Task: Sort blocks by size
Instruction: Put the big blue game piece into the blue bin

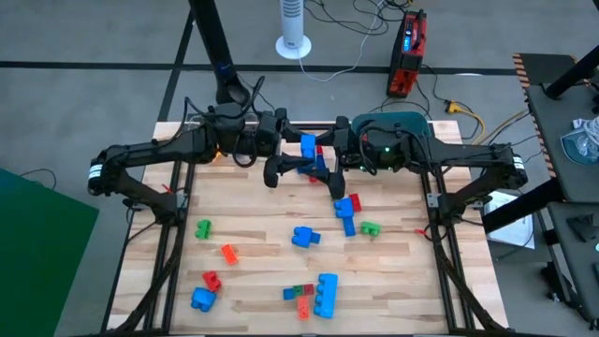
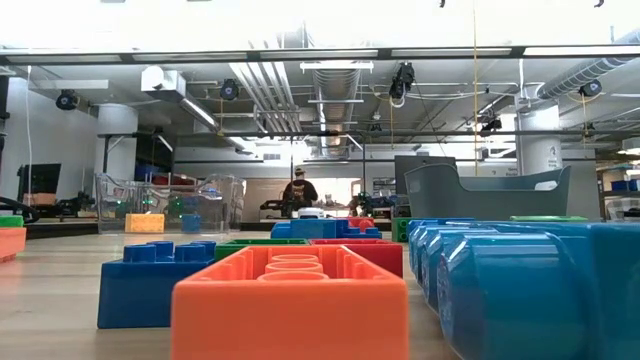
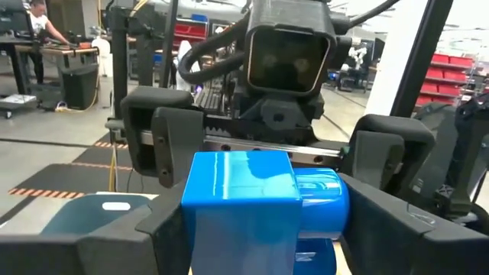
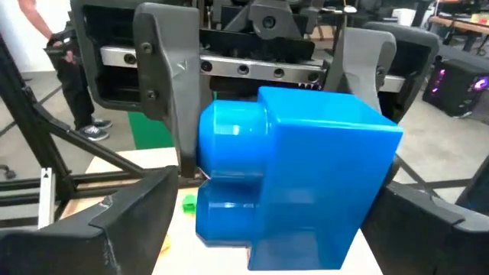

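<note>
where both arms meet, blue block (image 1: 308, 147) between left gripper (image 1: 288, 140) and right gripper (image 1: 328, 145)

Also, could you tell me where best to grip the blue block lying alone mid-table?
Take the blue block from straight above, I'd say, pinching across its chunky body's flat sides; it lies flat with nothing touching it, so both sides look reachable.
</note>
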`<state>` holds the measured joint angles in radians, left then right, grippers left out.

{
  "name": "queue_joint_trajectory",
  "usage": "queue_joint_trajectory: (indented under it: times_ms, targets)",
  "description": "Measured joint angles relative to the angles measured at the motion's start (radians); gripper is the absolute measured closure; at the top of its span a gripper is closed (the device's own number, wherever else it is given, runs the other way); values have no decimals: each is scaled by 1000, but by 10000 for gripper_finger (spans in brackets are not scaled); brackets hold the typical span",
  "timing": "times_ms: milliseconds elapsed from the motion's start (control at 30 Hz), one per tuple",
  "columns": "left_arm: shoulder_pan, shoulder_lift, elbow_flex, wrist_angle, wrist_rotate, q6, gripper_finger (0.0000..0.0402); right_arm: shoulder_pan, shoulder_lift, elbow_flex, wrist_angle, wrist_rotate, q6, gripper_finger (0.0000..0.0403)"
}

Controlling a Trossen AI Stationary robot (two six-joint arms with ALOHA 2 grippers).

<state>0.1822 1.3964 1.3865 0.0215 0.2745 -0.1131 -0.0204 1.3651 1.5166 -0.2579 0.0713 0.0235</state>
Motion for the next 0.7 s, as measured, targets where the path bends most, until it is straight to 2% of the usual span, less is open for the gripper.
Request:
queue_joint_trajectory:
  times_ms: [233, 467, 700]
  targets:
    - [-1, 0, 3, 0, 9, 6, 146, 0, -1, 0, -13, -7, -11, 138]
    - [0, 0, 0, -16, -2, -37, 118, -3, -2, 0, -27, 3, -12, 138]
    - [6, -2, 50, -210, -25, 5, 106, -42, -3, 0, -147, -2, 39, 138]
